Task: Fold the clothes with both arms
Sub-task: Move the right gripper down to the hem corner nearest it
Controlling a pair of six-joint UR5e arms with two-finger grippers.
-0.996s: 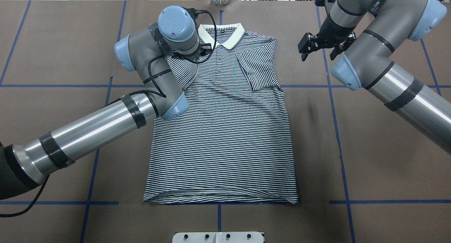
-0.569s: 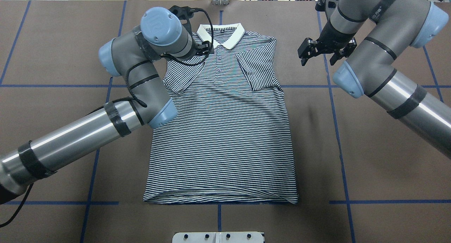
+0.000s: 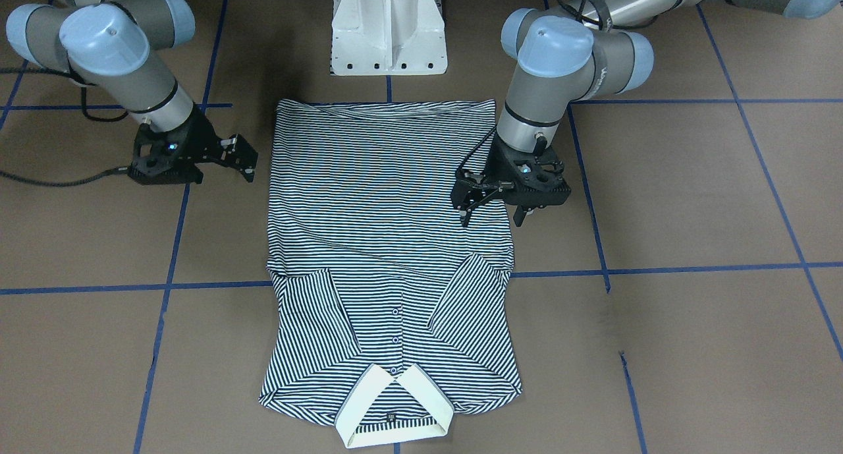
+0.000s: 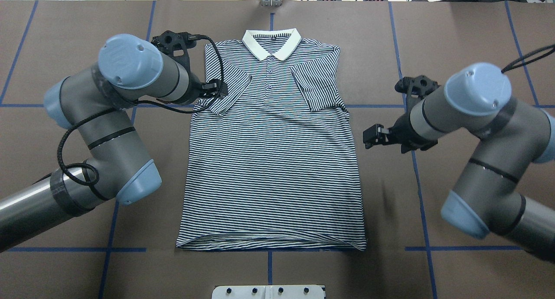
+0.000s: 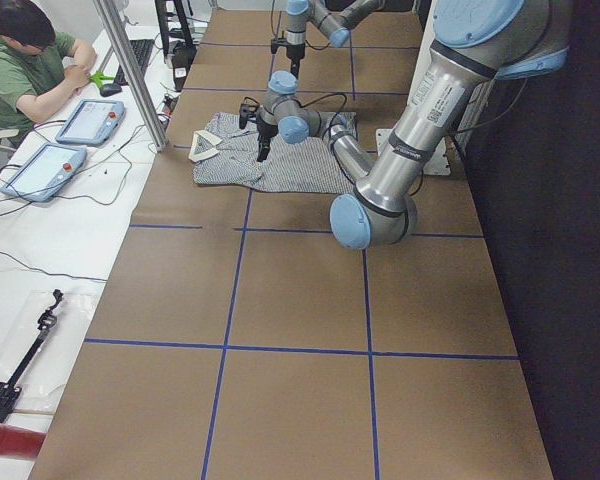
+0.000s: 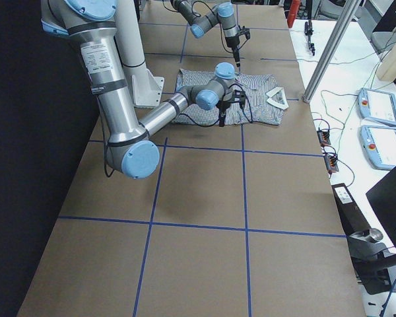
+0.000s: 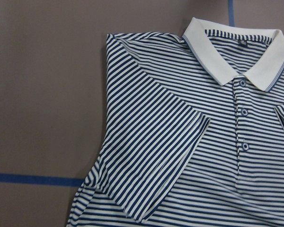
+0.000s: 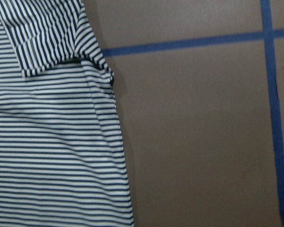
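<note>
- Overhead exterior view shows the polo shirt [image 4: 273, 173] lying flat and front up at mid-surface, both sleeves already folded inward.
- The left tool [image 4: 217, 89] hovers spread and empty by the near folded sleeve. The right tool [image 4: 370, 139], also spread, hangs just off the opposite side seam.
- The likely next move is for each tool to pinch a bottom hem corner to fold the hem up.
- The brown surface [image 4: 468, 38] carries blue tape lines, and a person [image 5: 25, 60] sits beside it.

Shirt [image 4: 273, 169] on table [image 4: 455, 51]; collar [image 4: 272, 43] at far end.

Brown table [image 4: 381, 203], blue tape lines [image 4: 269, 268], polo shirt [image 4: 273, 169] flat
</note>
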